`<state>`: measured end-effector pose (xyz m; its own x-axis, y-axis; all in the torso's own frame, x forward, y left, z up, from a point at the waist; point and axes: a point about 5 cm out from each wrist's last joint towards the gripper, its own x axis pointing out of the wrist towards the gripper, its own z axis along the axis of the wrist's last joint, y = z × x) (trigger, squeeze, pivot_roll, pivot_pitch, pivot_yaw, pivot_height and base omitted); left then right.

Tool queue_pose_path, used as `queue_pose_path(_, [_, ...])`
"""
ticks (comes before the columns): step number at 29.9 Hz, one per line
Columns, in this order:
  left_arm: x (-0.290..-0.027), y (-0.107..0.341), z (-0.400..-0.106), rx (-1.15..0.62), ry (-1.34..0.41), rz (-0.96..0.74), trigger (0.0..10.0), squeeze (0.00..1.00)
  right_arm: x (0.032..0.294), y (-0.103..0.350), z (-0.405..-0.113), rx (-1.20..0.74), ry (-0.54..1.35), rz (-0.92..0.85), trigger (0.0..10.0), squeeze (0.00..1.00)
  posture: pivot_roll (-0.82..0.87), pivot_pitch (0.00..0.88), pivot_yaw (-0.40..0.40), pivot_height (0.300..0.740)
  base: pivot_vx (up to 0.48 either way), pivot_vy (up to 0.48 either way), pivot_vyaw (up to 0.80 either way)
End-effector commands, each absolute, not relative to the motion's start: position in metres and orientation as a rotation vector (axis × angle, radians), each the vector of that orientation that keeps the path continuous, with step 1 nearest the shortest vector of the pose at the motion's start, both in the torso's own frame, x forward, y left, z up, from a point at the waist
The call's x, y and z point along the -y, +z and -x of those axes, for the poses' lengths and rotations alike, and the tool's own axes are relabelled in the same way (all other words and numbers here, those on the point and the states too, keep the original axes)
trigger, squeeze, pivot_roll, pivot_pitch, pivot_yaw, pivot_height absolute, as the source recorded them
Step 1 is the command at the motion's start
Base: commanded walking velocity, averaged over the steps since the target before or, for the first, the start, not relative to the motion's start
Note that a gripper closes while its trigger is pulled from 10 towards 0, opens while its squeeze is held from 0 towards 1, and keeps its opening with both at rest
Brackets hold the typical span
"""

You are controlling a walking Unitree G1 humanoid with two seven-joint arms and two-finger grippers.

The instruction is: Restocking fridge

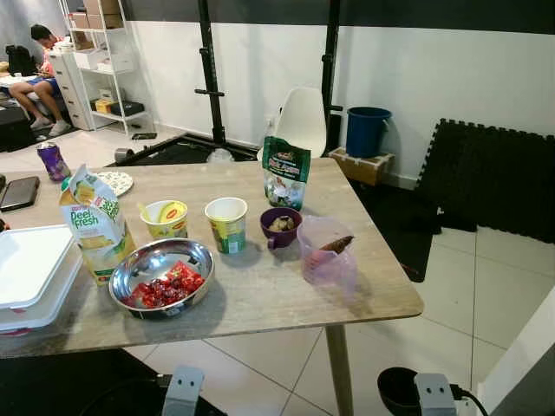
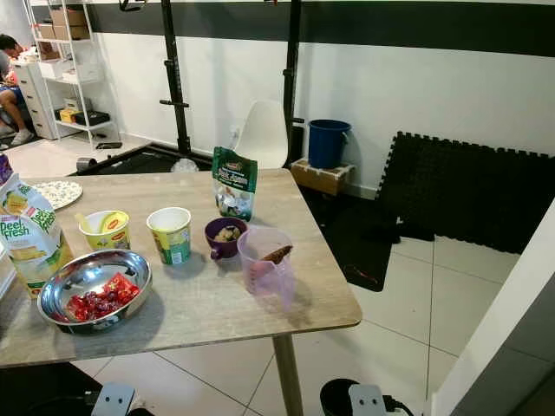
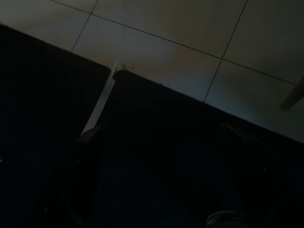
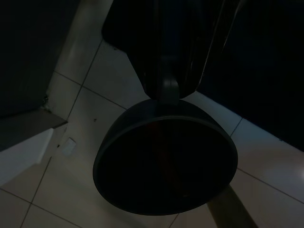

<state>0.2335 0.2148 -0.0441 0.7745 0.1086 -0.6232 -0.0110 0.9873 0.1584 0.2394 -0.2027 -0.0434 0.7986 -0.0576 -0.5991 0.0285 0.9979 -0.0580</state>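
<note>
1. The wooden table (image 1: 260, 303) stands ahead of and above both grippers, and its near edge is higher than the two hanging arms.
2. The left gripper (image 3: 161, 130) hangs low over a dark mat and pale floor tiles (image 3: 190, 28). Its two fingers (image 3: 88, 142) show faintly in the gloom and stand well apart, holding nothing.
3. The right gripper (image 4: 166, 57) holds a round black bowl by its rim, above the tiles. Its fingers are closed on the rim.
4. A white lidded container (image 1: 26, 269) sits up on the table, out beyond the left gripper's outer side.
5. A steel bowl (image 1: 160, 264) with red pieces in it lies almost straight ahead of the left gripper and is the nearest food to it.
6. A Peel Fresh juice carton (image 1: 95, 230) stands upright just beside the bowl, between it and the container.
7. A clear pinkish jug (image 1: 325, 251) with something brown in it is the item closest to the right gripper's side.
8. A green snack bag (image 1: 284, 173) stands upright farther off, beyond the jug.
9. A yellow noodle cup (image 1: 166, 218) and a green-and-white cup (image 1: 226, 224) stand behind the bowl, close together but apart.
10. A small purple bowl (image 1: 279, 227) sits between the green-and-white cup and the jug.
11. A purple can (image 1: 53, 161) stands at the far edge, well away on the left gripper's side.
</note>
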Motion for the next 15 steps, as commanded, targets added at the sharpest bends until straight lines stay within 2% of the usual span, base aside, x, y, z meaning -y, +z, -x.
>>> queue_pose_path(1, [-0.2174,-0.0461,-0.2310,-0.704,0.073,-0.156,10.0,0.00,0.2060,-0.0426,-0.2405,-0.649,-0.067,0.047,10.0,0.00,0.03,0.056,0.011,0.740,0.000,0.000,0.00])
queue_pose_path(15, [-0.2211,-0.0438,-0.2338,-0.703,0.074,-0.165,10.0,0.00,0.2042,-0.0417,-0.2419,-0.638,-0.073,0.028,10.0,0.00,0.02,0.042,0.020,0.740,0.000,0.000,0.00])
